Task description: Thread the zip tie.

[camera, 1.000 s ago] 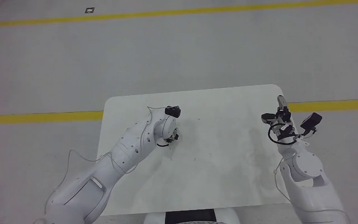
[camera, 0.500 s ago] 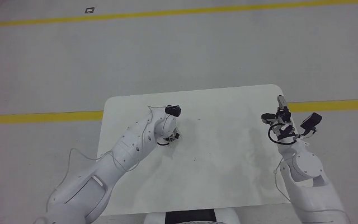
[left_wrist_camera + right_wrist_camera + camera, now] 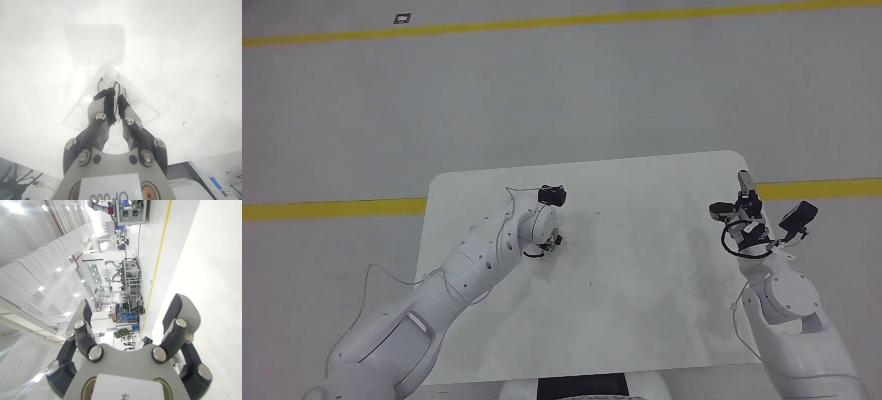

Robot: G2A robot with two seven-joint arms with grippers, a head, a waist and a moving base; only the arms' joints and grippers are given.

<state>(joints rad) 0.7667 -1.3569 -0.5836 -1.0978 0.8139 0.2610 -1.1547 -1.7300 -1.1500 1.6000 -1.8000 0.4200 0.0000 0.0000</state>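
The left gripper [image 3: 116, 96] stands tip-down over a clear square acrylic plate [image 3: 140, 109]. Its two fingers are drawn almost together on a thin black plastic zip tie [image 3: 119, 89]. The strap runs up between the pads, and its free end pokes out just above the fingertips, over the middle of the plate. That narrow pinch suits so slight a thing, since a wider grip would let the strap twist. The crumpled black tape [image 3: 106, 96] wound round each fingertip looks soft and matte, probably there to add grip on the slick plastic. The strap itself is springy and bows in a loose curve (whether its tail has entered the head is too small to tell).

A second black zip tie [image 3: 98, 86] lies on the plate just beside the gripped one, bent in an arc with its small square head at the far end. The plate is glossy and nearly invisible apart from its bright edges, and it lies flat on the smooth white table [image 3: 642, 210].

The right gripper [image 3: 131, 301] is well apart from the plate with its ribbed jaws spread wide and nothing between them. It seems to be idle, pointing level away from the work.
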